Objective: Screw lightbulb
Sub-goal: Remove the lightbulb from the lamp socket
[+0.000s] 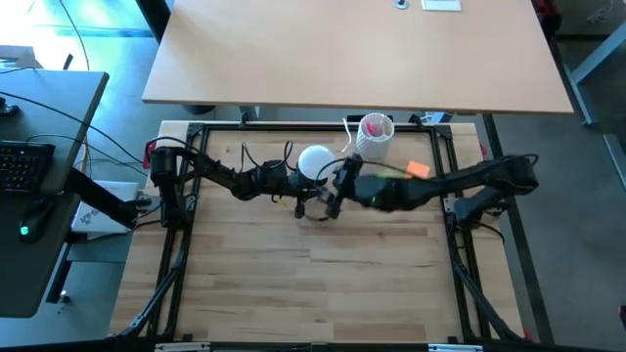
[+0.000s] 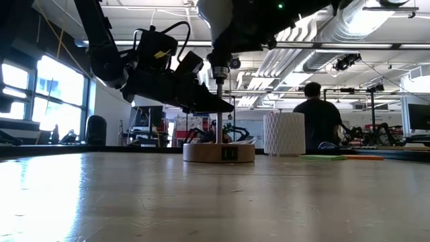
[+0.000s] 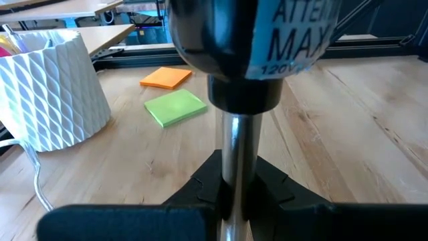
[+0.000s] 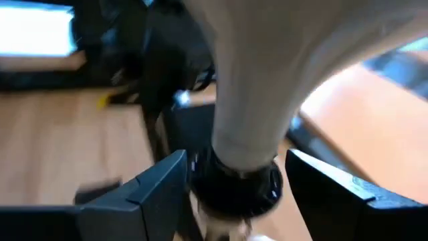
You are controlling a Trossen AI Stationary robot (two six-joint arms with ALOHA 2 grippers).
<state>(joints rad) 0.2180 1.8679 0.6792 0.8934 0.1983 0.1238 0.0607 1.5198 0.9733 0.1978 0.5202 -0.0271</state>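
On a pale butcher-block table [image 2: 201,202], a round wooden base [image 2: 218,152] carries a slim metal stem [image 3: 231,154] that the left gripper [image 3: 234,197] pinches between its closed dark fingers, below a glossy black socket [image 3: 247,47]. The lightbulb [image 4: 281,73], smooth frosted white and tapering to a narrow neck, sits upright in that socket, while the right gripper [image 4: 234,181] straddles the neck with fingers spread wide, not visibly touching it. Beyond stand a white ribbed cup [image 3: 50,90], green [image 3: 175,108] and orange sticky pads [image 3: 166,78], and a person [image 2: 317,117] in the room behind.
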